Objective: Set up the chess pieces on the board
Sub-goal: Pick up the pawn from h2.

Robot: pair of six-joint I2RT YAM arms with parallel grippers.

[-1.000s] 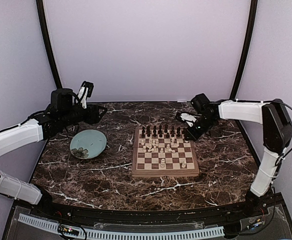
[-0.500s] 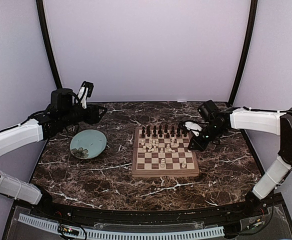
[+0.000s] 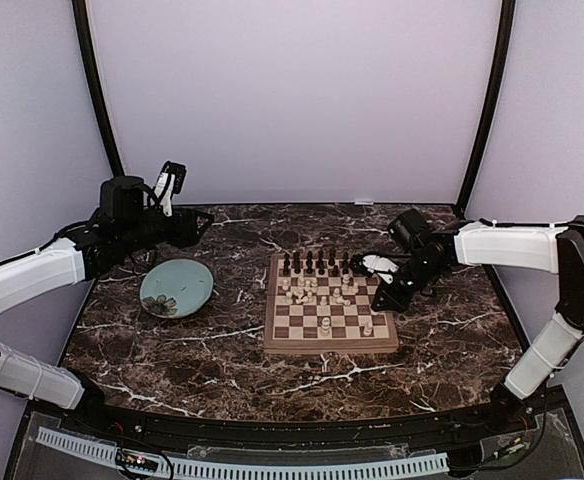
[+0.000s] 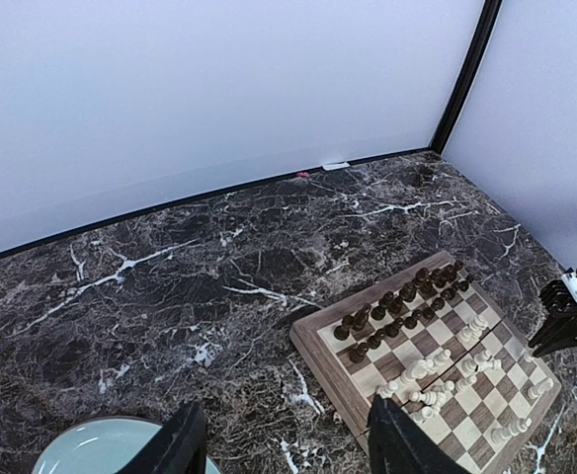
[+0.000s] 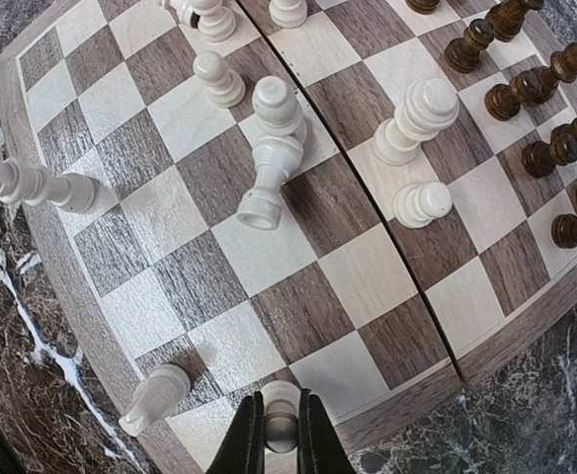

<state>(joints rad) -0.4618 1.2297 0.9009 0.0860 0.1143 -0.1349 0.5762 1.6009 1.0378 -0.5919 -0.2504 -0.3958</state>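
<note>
One cream piece point(image 5: 281, 415) sits half-hidden in the clamped right jaws; left jaws stand apart, partly cropped.

It looked like a robot lab booth — plain pale panels point(image 3: 292, 100) closed three sides, black poles point(image 3: 94, 90) stood in the corners, and a white left arm point(image 3: 27, 280) and right arm point(image 3: 502, 243) were mounted at the dark marble tabletop point(image 3: 172, 350).

You get top view from high behind, facing back wall point(image 3: 292, 100), whole table point(image 3: 172, 350) in frame. Left wrist: distant, oblique. Right wrist: close, steep down. All three share board point(image 3: 330, 315).
</note>
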